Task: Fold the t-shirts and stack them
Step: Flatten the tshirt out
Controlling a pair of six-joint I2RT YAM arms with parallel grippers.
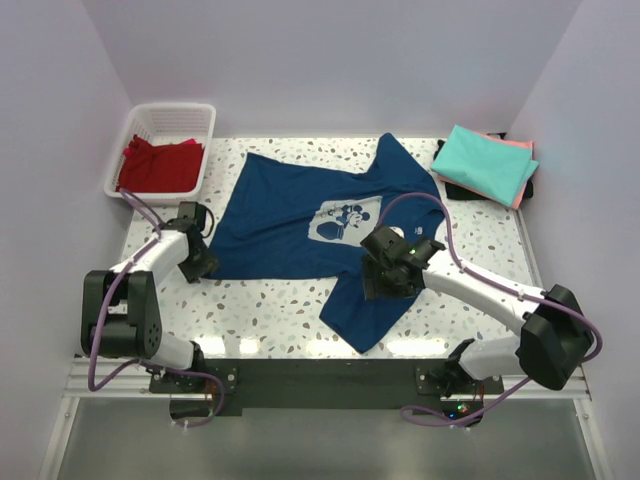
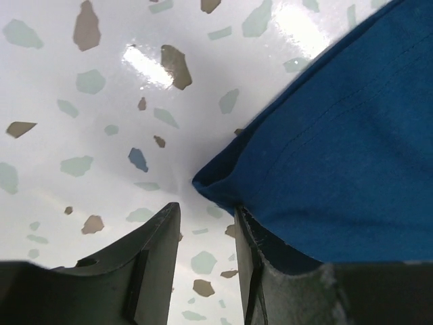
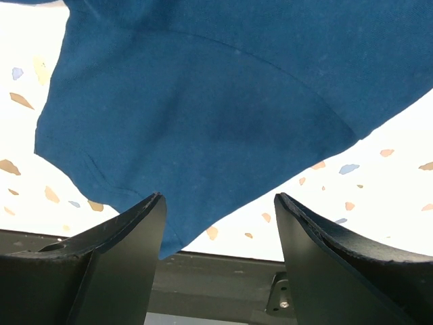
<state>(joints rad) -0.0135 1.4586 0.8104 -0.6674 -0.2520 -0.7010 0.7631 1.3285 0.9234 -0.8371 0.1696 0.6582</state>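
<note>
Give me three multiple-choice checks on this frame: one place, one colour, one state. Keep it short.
1. Where is the red tee?
A. in the white basket at the far left
B. on the far-right pile
C. draped over an arm

2. What colour tops the far-right stack?
A. red
B. teal
C. white

3. How does the right gripper stand?
A. shut on a sleeve
B. open, over the navy tee
C. out of every view

Key:
1 A, red cloth shows inside the basket's walls.
2 B, teal cloth lies uppermost there.
3 B, the right wrist view shows both fingers well apart with nothing pinched between them.
</note>
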